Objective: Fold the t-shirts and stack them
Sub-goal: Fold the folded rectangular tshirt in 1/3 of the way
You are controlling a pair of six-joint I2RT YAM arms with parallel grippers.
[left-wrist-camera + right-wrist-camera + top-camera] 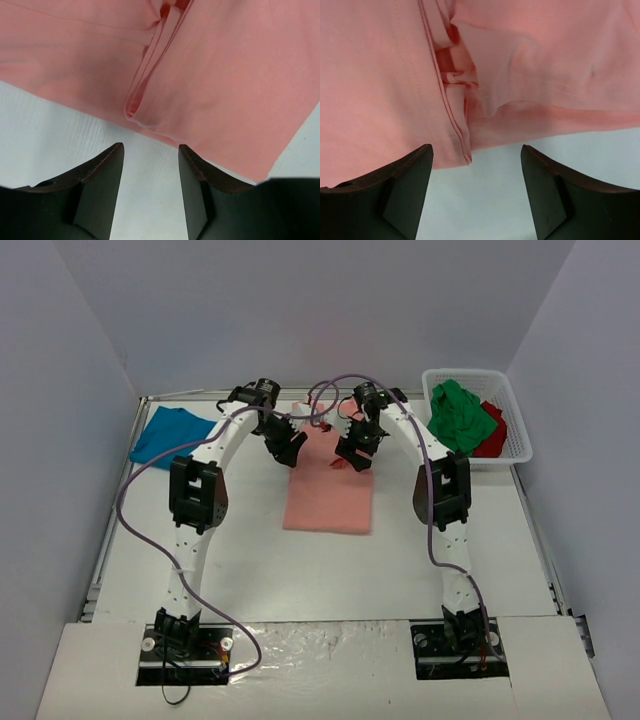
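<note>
Starting at the far left of the worktop (pixel 300 570): seeing a teal-blue t-shirt (pixel 170 435) lying flattened by the left edge, well apart from everything else.

Moving right, finding the left hand (pixel 285 445) hanging low by the middle of the salmon-pink t-shirt's left edge. Looking through the left wrist view: seeing that hand spread apart and pinching nothing, with bare white worktop showing in the gap and the shirt's edge lying just beyond the tips. Noticing there a narrow doubled hem running up the cloth, with a small pucker at its lower end.

Finding the salmon-pink t-shirt itself lying in the middle of the worktop, folded into a long rectangle running from near to far, with its far end reaching well beyond the two hands.

Moving on to the right hand (pixel 352 455), hanging over the shirt's right part. Looking through the right wrist view: seeing it spread wide and gripping nothing, with a stitched hem and a bunched sleeve fold lying beyond the gap and bare worktop showing below the cloth's edge.

Ending at the far right corner: seeing a white mesh basket (pixel 520 445) holding a green t-shirt (pixel 460 415) heaped above the rim, with a red t-shirt (pixel 493 435) tucked beside it on the right.
</note>
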